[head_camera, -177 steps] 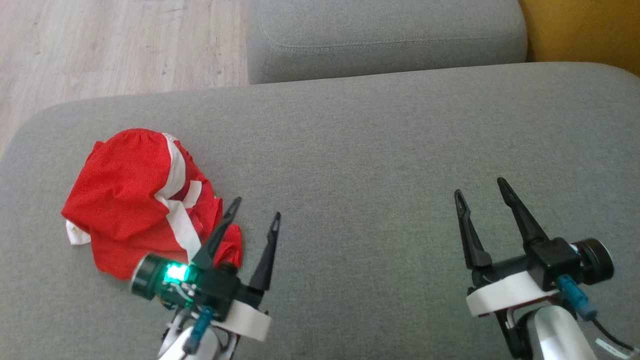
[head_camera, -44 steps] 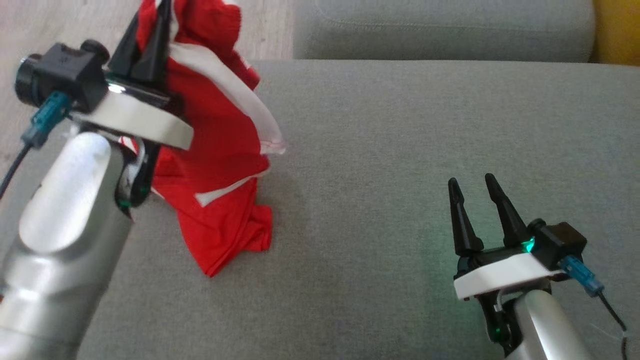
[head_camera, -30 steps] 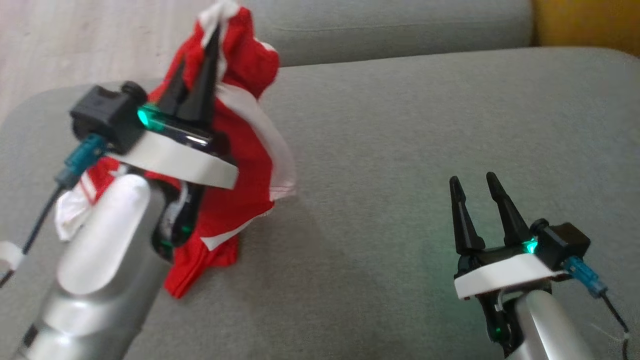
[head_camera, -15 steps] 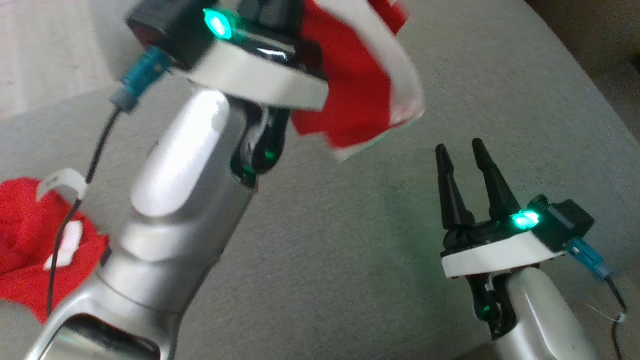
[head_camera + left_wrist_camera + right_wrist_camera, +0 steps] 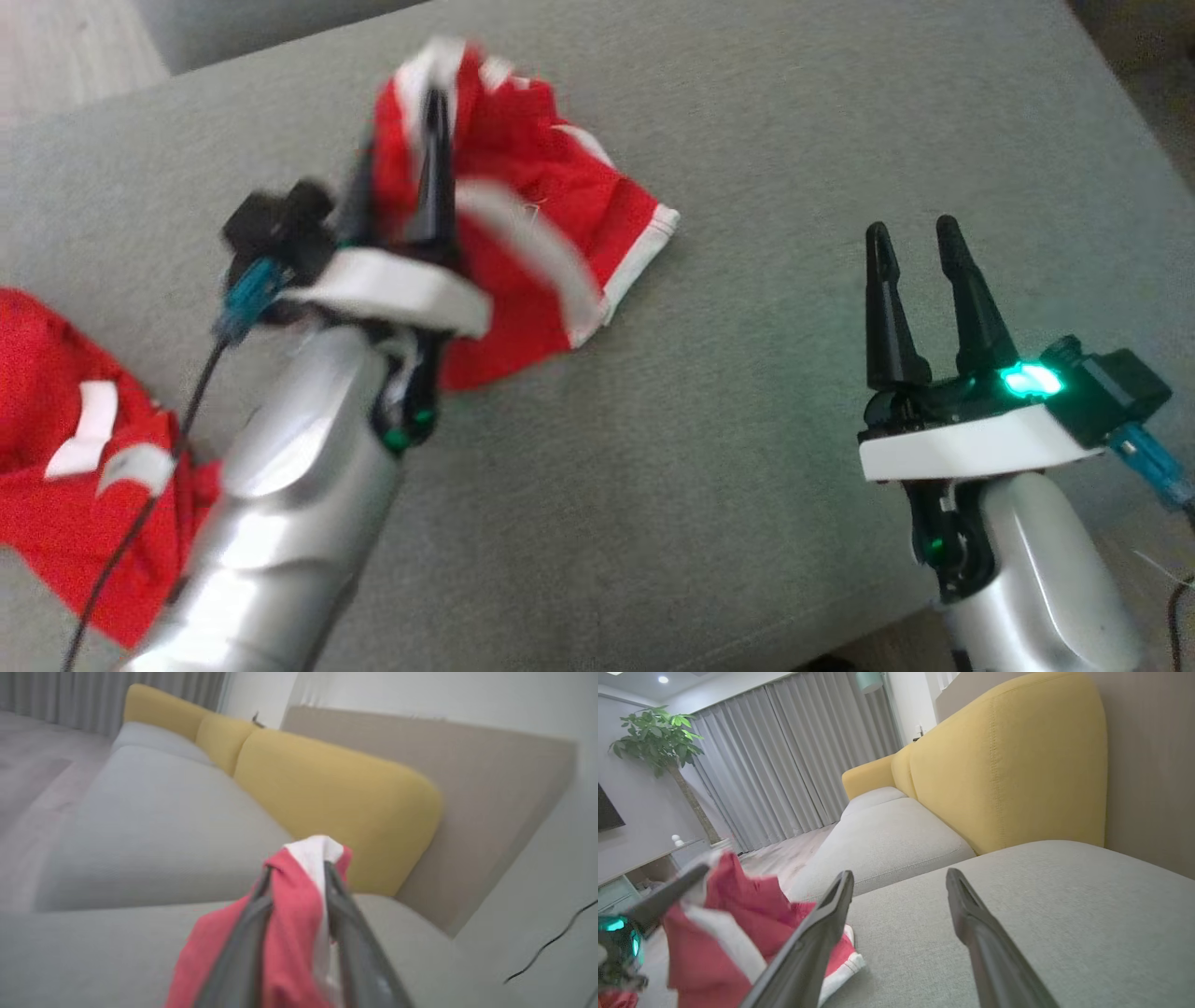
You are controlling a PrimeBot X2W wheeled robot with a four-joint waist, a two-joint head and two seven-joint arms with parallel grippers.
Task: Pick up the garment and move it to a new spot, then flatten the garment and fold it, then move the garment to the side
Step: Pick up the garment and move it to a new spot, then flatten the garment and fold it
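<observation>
A: Surface: grey sofa seat cushion point(image 5: 709, 485), wide and bare in front of both arms. What changed?

B: Half a second back the garment point(image 5: 597, 201) hung clear of the cushion from a clamped left end effector point(image 5: 411, 140). Now its white-trimmed hem lies on the cushion just right of that end effector, with the top draped over the fingers. The head camera has swung too, so I don't read the shift across the picture as travel.

A: Grip?

B: Left fingers stand a little apart with red cloth between them; whether they pinch it, cannot tell. Right end effector point(image 5: 912, 231) is spread wide and empty, well to the right of the cloth.

A: Meaning?

B: Judgement: relocation is all but done. Release next, then flattening. The cloth is bunched, so both arms will likely be wanted.

A: Room?

B: Bare cushion between the two end effectors and ahead of the right one. A red heap point(image 5: 56, 467) lies behind and left of the left end effector; the arm hides whether it is a separate piece. The cushion edge falls away right of the right end effector. Farther ahead are a second grey cushion point(image 5: 887, 830) and the yellow backrest point(image 5: 1008, 765).
</observation>
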